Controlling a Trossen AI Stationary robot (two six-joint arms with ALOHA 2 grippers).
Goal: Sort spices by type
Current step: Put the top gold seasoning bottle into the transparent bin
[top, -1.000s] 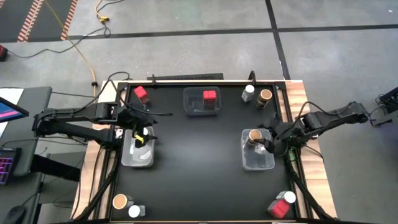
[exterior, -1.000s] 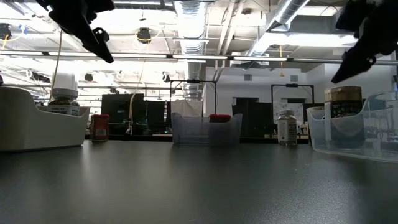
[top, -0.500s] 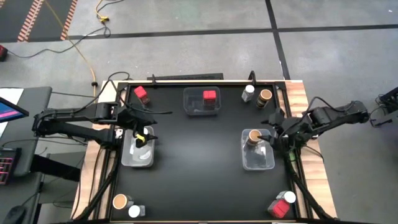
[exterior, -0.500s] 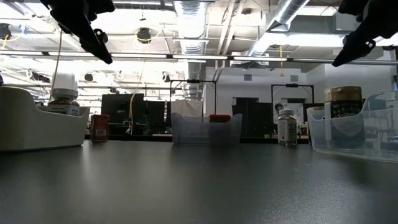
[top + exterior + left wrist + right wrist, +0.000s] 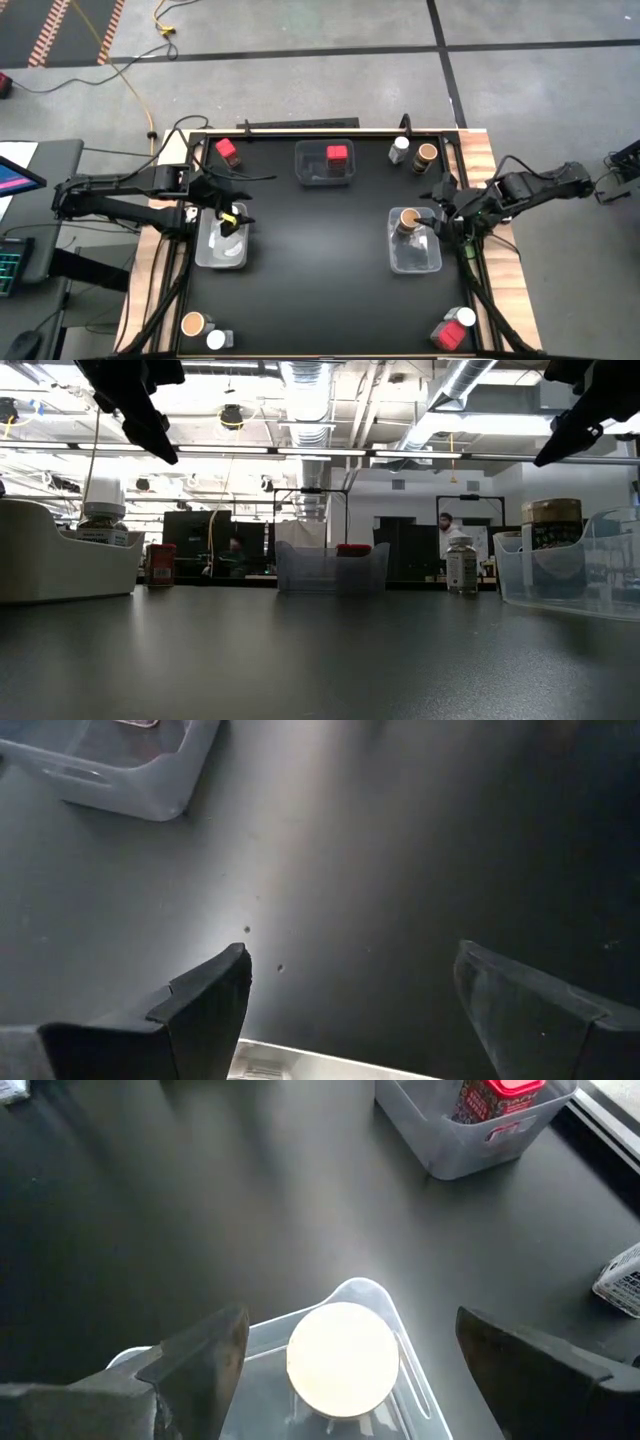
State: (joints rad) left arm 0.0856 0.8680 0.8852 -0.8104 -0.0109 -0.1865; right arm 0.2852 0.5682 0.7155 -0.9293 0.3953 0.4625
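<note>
The spices stand about the black table. A tan-lidded jar stands in the right clear bin. A white-capped jar stands in the left bin. A red square-topped one sits in the far centre bin. Loose ones stand at the far left, the far right and both near corners. My left gripper hangs open above the left bin. My right gripper hovers open above the tan-lidded jar, slightly toward the table's right.
The table has a raised frame rail along its right edge. A white-capped jar stands beside the tan one at the far right. A red container lies in the near right corner. Bare black table lies between the bins.
My right gripper has risen a little, still over the tan-lidded jar; the jar has stayed standing in the right bin.
</note>
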